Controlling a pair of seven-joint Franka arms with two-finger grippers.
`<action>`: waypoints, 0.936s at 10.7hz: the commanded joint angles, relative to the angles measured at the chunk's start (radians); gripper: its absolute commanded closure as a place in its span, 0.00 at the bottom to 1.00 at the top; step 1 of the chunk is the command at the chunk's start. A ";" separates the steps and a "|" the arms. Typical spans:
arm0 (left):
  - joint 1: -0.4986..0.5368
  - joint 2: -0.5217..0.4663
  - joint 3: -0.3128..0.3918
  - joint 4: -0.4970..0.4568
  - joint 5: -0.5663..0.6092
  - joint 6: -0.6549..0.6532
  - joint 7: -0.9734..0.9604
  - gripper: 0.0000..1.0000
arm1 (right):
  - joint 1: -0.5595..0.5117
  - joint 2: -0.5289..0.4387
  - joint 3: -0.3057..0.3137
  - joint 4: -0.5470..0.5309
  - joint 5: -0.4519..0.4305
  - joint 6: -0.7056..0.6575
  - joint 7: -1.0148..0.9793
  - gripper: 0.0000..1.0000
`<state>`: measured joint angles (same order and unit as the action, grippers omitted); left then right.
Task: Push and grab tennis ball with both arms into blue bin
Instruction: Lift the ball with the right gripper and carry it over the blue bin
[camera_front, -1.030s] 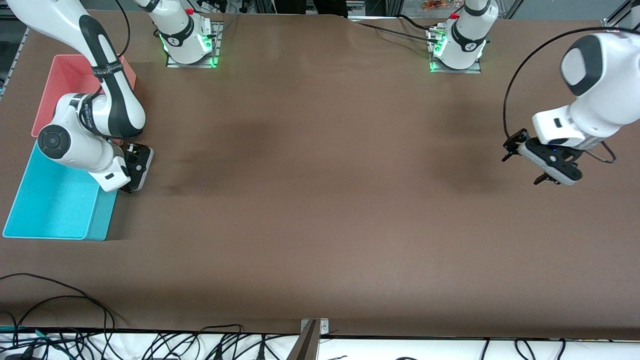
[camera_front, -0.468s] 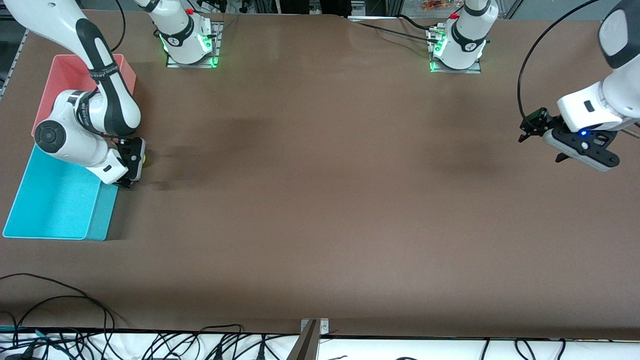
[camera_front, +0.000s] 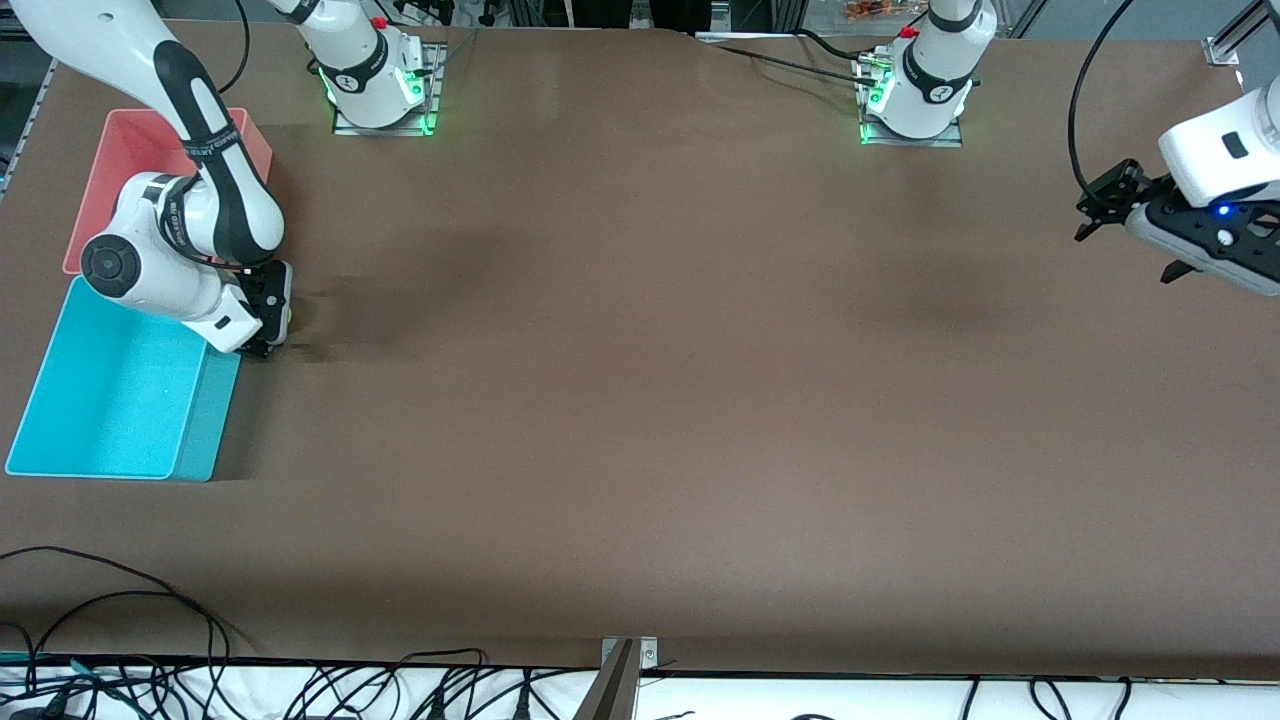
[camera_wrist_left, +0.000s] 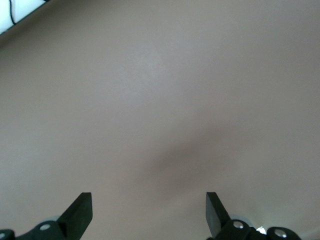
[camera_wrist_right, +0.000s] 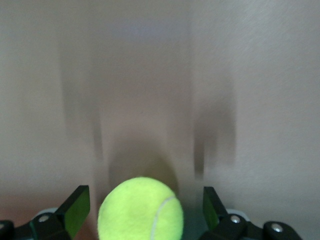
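The tennis ball (camera_wrist_right: 141, 210) sits on the brown table between the two fingers of my right gripper (camera_wrist_right: 145, 196), with a gap on each side. The gripper is open and low over the table. In the front view the right gripper (camera_front: 270, 318) is beside the blue bin (camera_front: 110, 400), at its corner nearest the pink bin, and only a sliver of the ball (camera_front: 290, 316) shows past the gripper. My left gripper (camera_front: 1128, 235) hangs open and empty in the air over the left arm's end of the table; its wrist view (camera_wrist_left: 148, 199) shows mostly bare table.
A pink-red bin (camera_front: 125, 150) stands right next to the blue bin, farther from the front camera, partly covered by the right arm. Both arm bases stand along the table's back edge. Cables lie along the front edge.
My right gripper has shifted slightly toward the pink bin and settled around the ball, which now peeks out. My left arm has pulled away toward its end of the table.
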<state>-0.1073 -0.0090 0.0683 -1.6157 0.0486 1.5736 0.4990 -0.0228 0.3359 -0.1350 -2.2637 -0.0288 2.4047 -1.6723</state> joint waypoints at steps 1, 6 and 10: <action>0.008 0.007 -0.015 0.095 0.024 -0.056 -0.097 0.00 | -0.029 -0.017 0.002 -0.056 -0.005 0.053 -0.041 0.00; 0.018 0.007 -0.048 0.100 0.017 -0.096 -0.399 0.00 | -0.054 -0.006 0.002 -0.091 -0.005 0.113 -0.093 0.70; 0.050 0.015 -0.093 0.123 -0.024 -0.110 -0.547 0.00 | -0.046 -0.008 0.012 -0.053 0.000 0.100 -0.073 0.86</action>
<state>-0.0850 -0.0077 0.0031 -1.5410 0.0428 1.4871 -0.0051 -0.0661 0.3351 -0.1344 -2.3377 -0.0288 2.5020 -1.7418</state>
